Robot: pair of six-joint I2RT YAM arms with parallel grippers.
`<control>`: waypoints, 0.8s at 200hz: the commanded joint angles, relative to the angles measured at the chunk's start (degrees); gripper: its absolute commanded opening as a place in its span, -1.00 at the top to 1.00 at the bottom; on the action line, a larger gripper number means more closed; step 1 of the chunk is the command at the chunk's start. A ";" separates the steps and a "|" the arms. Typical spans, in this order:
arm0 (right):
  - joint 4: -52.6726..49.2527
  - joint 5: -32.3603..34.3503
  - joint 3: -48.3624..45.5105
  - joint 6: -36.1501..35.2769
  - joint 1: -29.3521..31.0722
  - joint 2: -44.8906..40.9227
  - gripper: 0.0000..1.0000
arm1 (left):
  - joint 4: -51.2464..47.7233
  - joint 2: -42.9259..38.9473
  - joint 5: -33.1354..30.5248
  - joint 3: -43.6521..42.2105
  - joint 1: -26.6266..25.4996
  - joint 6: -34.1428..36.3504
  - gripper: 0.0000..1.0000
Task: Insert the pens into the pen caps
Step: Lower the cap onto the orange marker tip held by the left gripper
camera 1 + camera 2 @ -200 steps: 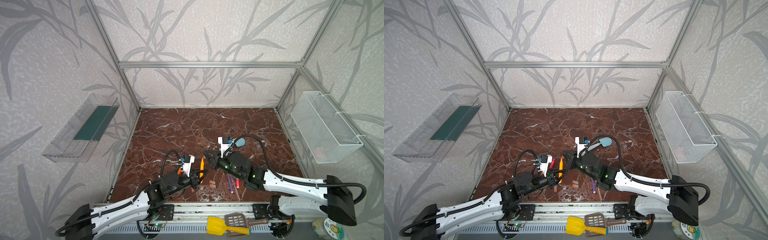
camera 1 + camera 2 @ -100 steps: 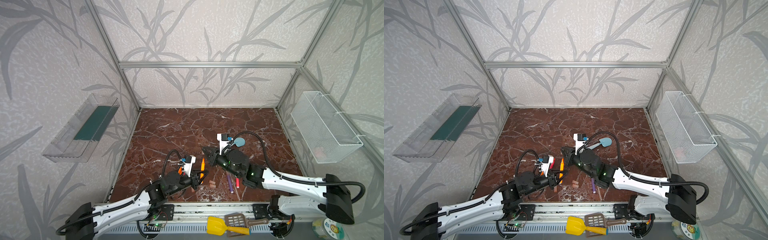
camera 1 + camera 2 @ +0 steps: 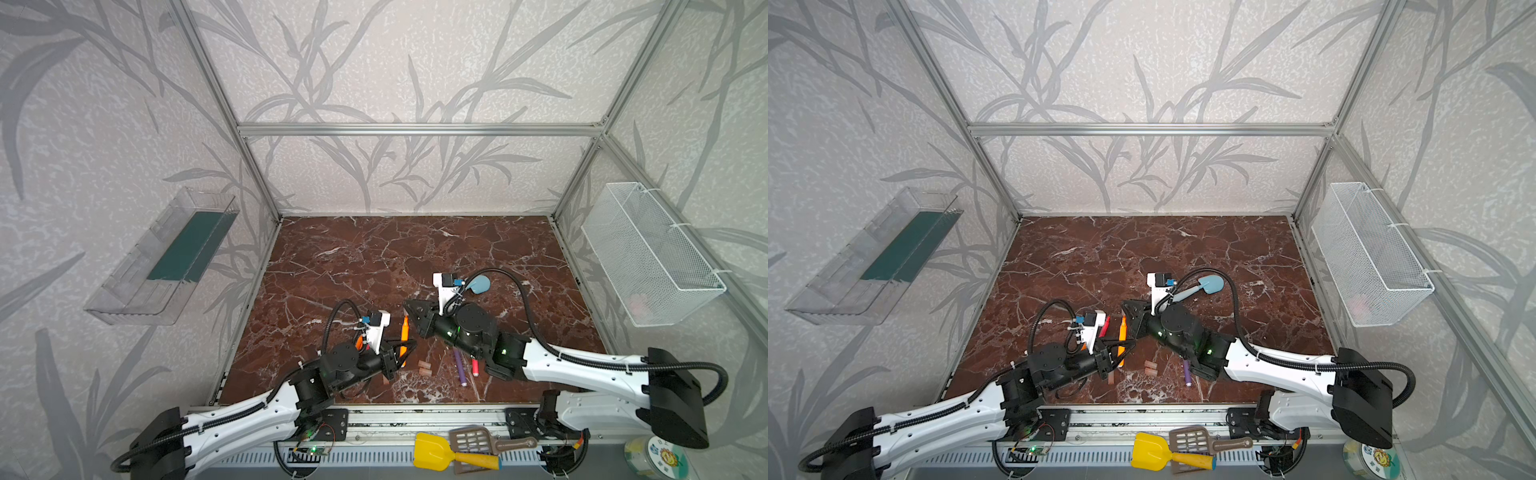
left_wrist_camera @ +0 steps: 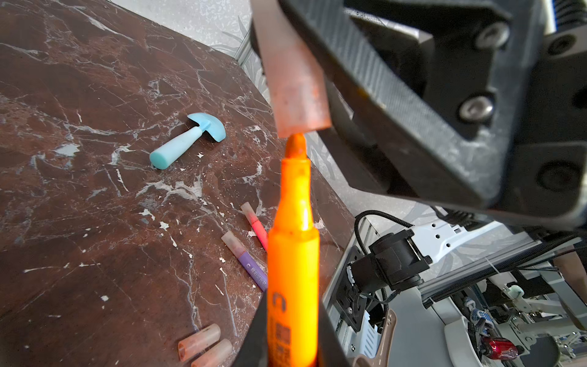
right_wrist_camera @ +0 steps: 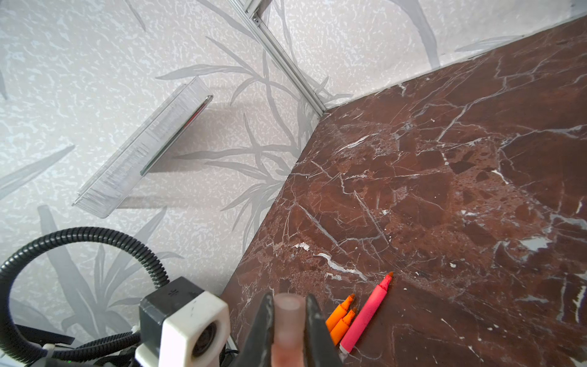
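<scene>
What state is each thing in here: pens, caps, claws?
Left claw: shut on orange pen.
Orange pen: uncapped, tip at cap's mouth.
Right claw: shut on cap.
Purple pen: capped, lying.
Pink pen beside it: capped.
Other pink pen: uncapped.
Two spare orange pens: uncapped.
Two loose caps: empty.

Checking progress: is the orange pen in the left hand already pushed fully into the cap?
No, the orange pen has only its tip at the mouth of the cap, its neck bare.

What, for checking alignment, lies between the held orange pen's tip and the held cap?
Nothing; the left wrist view shows the orange pen tip at the cap mouth, no gap.
</scene>
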 commanded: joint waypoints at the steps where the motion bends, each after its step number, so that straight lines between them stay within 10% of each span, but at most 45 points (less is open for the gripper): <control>1: 2.58 -0.56 -0.85 0.40 1.01 0.43 1.00 | 0.91 -0.57 -0.46 -0.02 -0.34 -0.20 1.00; 160: 23.63 -4.70 -13.04 -3.48 7.04 4.18 1.00 | 2.52 -6.61 -1.37 -3.07 -0.26 -2.71 1.00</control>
